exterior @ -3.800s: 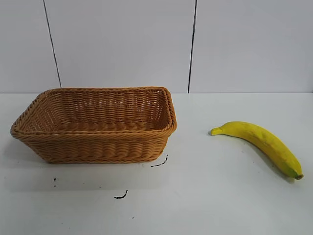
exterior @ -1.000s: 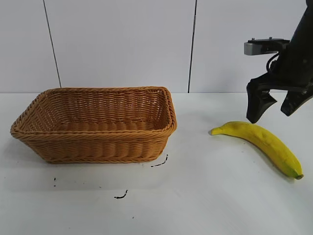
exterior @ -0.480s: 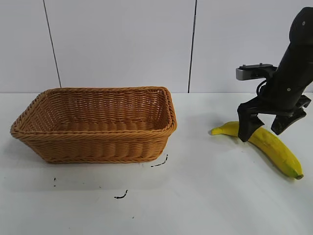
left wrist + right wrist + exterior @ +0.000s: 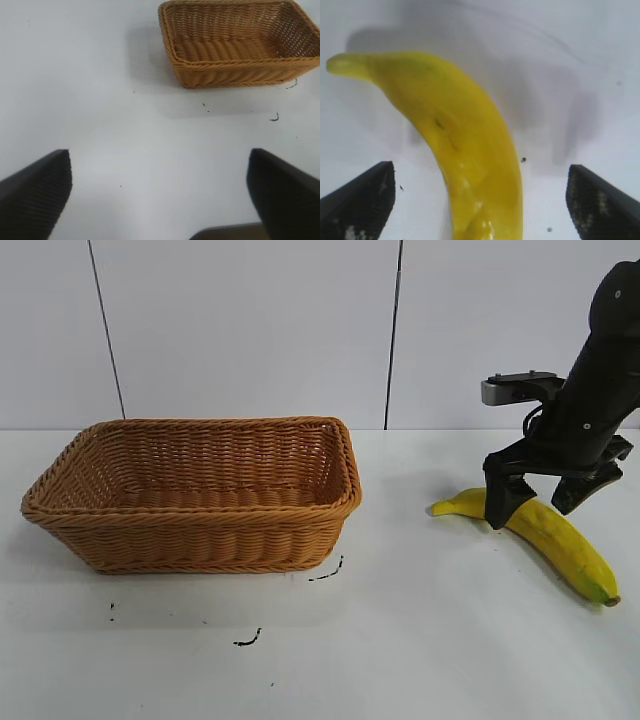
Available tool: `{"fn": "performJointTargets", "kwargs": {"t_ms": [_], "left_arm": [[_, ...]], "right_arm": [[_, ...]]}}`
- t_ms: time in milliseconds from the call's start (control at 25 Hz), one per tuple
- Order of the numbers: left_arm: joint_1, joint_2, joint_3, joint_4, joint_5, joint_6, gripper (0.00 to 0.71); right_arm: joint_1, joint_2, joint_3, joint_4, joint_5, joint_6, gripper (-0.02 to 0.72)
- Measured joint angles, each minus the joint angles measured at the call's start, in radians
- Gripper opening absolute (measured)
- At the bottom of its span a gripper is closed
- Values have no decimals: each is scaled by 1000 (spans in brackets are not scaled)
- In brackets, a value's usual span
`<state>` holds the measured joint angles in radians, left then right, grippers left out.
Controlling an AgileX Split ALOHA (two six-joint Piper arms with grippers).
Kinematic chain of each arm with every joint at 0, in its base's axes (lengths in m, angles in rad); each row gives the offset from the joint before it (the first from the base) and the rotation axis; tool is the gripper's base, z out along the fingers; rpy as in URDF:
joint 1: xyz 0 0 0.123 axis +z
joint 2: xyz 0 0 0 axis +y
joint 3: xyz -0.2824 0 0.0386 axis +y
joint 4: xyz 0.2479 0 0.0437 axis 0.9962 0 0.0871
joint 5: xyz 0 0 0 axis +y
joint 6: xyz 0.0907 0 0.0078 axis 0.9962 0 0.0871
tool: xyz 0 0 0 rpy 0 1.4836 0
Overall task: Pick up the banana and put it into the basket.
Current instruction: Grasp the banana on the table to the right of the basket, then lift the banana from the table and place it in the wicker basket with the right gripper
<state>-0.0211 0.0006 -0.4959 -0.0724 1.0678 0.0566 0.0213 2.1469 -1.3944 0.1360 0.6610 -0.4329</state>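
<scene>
White table (image 4: 420,640): right tool (image 4: 540,502) spread astride banana (image 4: 560,545), basket (image 4: 200,530) apart

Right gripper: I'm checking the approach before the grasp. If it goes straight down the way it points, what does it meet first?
Probably the curved yellow banana, which lies between the open jaws of the right gripper around its middle, with the white table under it.

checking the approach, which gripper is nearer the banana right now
Right. The right gripper is down over the banana around its middle, fingers open on either side of it. The left gripper is out of the exterior view, open over bare table beyond the basket.
</scene>
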Motion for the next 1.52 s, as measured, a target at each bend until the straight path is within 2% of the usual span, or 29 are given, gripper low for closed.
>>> {"fn": "performJointTargets", "kwargs": {"t_ms": [280, 520, 600, 720, 960, 1160, 1320, 1400, 1520], "left_arm": [[0, 0, 0, 0, 0, 0, 690], [0, 0, 0, 0, 0, 0, 690], [0, 0, 0, 0, 0, 0, 690], [0, 0, 0, 0, 0, 0, 690], [0, 0, 0, 0, 0, 0, 690], [0, 0, 0, 0, 0, 0, 690], [0, 0, 0, 0, 0, 0, 690], [0, 0, 0, 0, 0, 0, 690], [0, 0, 0, 0, 0, 0, 690]], "right_arm": [[0, 9, 0, 1, 3, 0, 648], [0, 24, 0, 1, 3, 12, 604], [0, 24, 0, 1, 3, 12, 530], [0, 24, 0, -2, 11, 13, 303], [0, 24, -12, -13, 50, -2, 310], [0, -8, -85, -26, 157, 26, 310], [0, -66, -209, -28, 322, 92, 310], [0, -80, -285, -28, 421, 106, 310], [0, -85, -379, -28, 525, 119, 310]]}}
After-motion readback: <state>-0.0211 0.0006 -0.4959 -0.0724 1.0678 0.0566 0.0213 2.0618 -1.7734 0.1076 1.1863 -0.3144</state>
